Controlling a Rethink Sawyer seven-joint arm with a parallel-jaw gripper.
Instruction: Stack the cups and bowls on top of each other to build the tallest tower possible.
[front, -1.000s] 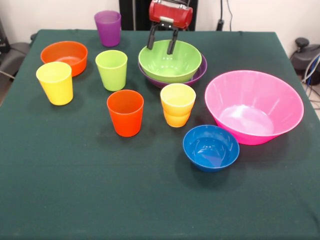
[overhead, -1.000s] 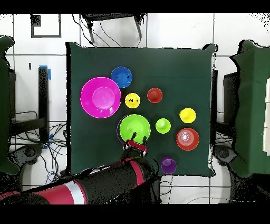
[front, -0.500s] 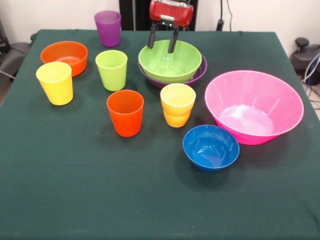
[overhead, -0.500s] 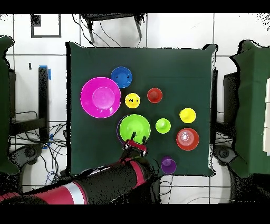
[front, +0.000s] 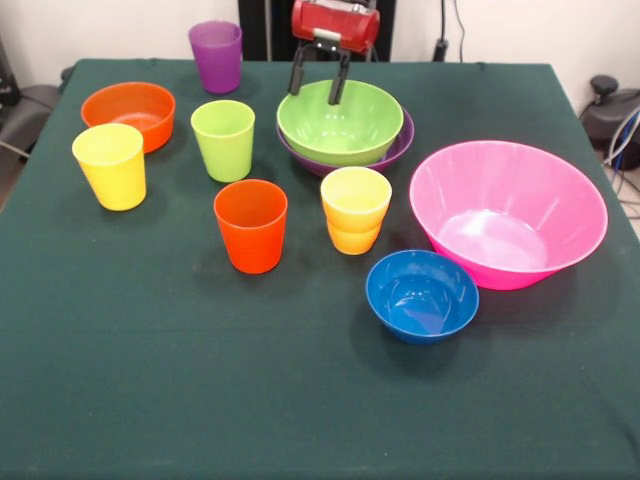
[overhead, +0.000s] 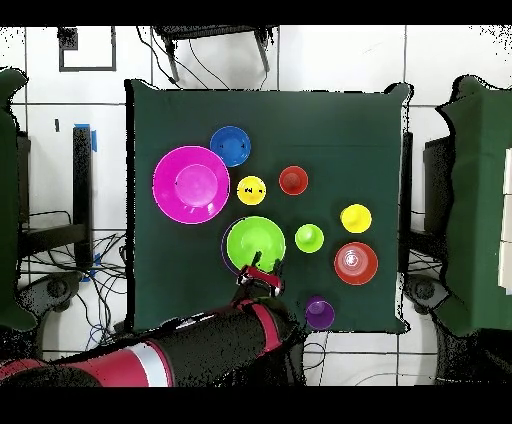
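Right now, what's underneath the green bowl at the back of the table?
The green bowl sits nested in a purple bowl; only the purple rim shows around it. The purple bowl's inside is covered, so nothing more can be told.

The pincer (front: 319, 84) has a glossy red, rounded housing with a small pale plate on its front — two slim black fingers (front: 297, 76) hang below it. From overhead the arm (overhead: 150, 360) is a thick black tube with red sections and a light grey band.
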